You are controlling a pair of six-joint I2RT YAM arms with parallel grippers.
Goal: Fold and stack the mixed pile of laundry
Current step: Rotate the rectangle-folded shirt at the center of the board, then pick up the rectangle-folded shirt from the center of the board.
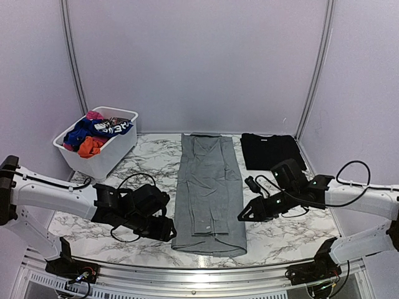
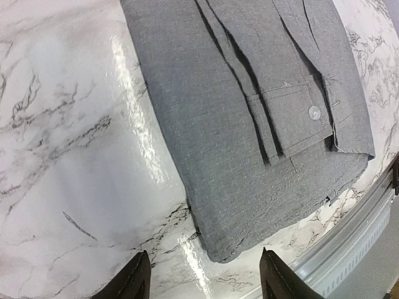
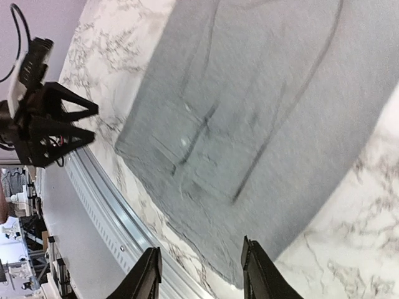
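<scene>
A grey shirt (image 1: 207, 187) lies folded into a long strip down the middle of the marble table; it also shows in the left wrist view (image 2: 249, 112) and the right wrist view (image 3: 268, 106). A folded black garment (image 1: 271, 151) lies at the back right. Blue, orange-red and pink pieces (image 1: 93, 134) fill the white basket (image 1: 118, 151). My left gripper (image 1: 168, 232) is open and empty at the shirt's near left corner, also seen in its wrist view (image 2: 202, 280). My right gripper (image 1: 244, 213) is open and empty by the shirt's near right edge, also seen in its wrist view (image 3: 201, 277).
The metal rail (image 1: 199, 272) runs along the table's near edge, close to the shirt's hem. Black cables (image 1: 134, 180) trail from both arms over the marble. Purple walls enclose the table on three sides.
</scene>
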